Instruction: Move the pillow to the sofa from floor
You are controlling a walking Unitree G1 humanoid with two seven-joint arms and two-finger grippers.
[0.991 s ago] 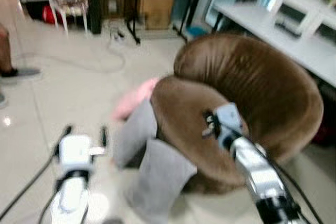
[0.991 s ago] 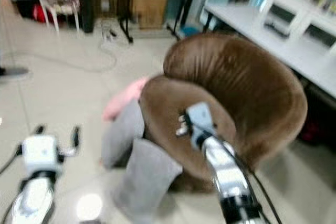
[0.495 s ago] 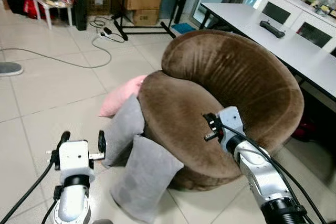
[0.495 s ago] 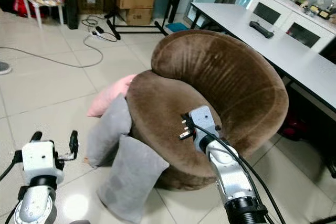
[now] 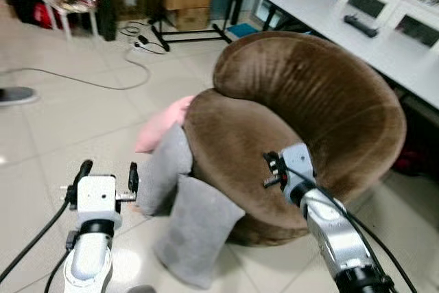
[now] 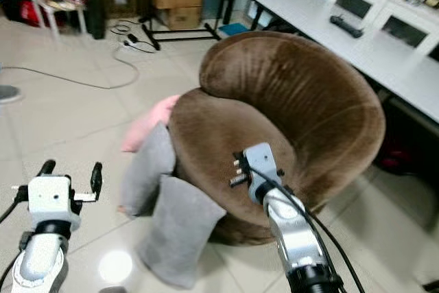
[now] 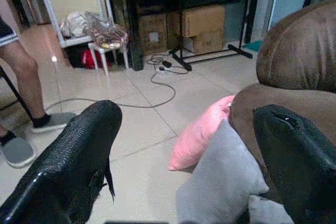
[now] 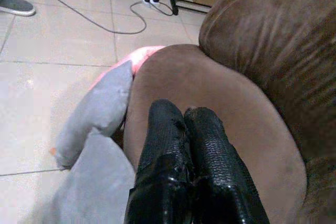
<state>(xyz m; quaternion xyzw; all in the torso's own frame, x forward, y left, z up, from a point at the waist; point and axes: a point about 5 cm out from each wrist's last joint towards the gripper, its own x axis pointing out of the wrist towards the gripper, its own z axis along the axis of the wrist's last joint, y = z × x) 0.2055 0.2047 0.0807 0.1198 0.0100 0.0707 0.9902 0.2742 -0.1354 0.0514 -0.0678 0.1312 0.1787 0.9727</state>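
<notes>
Pale floor tiles [image 5: 62,135] ran up to the brown sofa [image 5: 309,121]. Left tool [image 5: 106,178], fingers spread and empty, hung just beside the sofa's front edge, nearer the pillows than the right tool [image 6: 236,169], fingers pressed together over the seat. Ahead, the nearest grey pillow [image 5: 199,235] leaned upright against the sofa, long axis tilted toward it.
</notes>
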